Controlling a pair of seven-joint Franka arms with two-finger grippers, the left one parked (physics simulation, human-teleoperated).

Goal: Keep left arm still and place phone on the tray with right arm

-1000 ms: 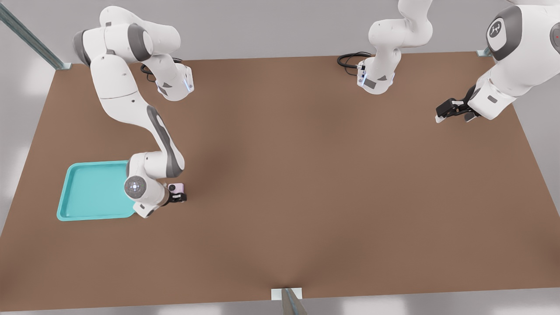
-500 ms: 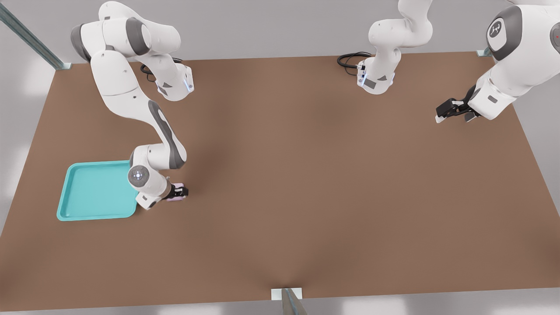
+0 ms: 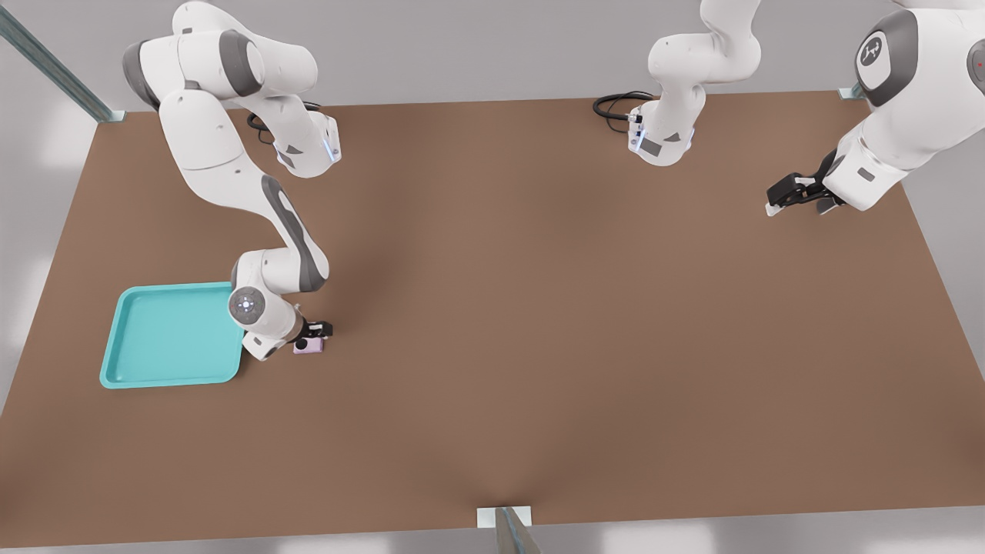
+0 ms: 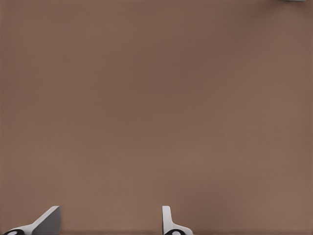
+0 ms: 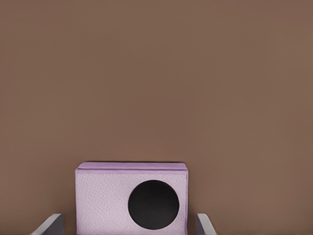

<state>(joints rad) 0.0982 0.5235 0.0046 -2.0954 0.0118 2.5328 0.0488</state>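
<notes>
No readable writing shows on the phone [image 5: 131,200]: its pebbled pink-lilac face carries only one visible round black lens. It sits between the two grey fingertips [image 5: 51,225] of the gripper [image 3: 314,334], which stand open with a narrow gap on each side, gripping nothing. In the front view the small slab lies on the matte brown table [image 3: 539,308], just off the front view's right of the shallow turquoise tray [image 3: 165,335], a rounded rectangle with a raised rim.

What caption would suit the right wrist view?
Lilac phone framed between the open end effector fingers, above the brown table.
</notes>
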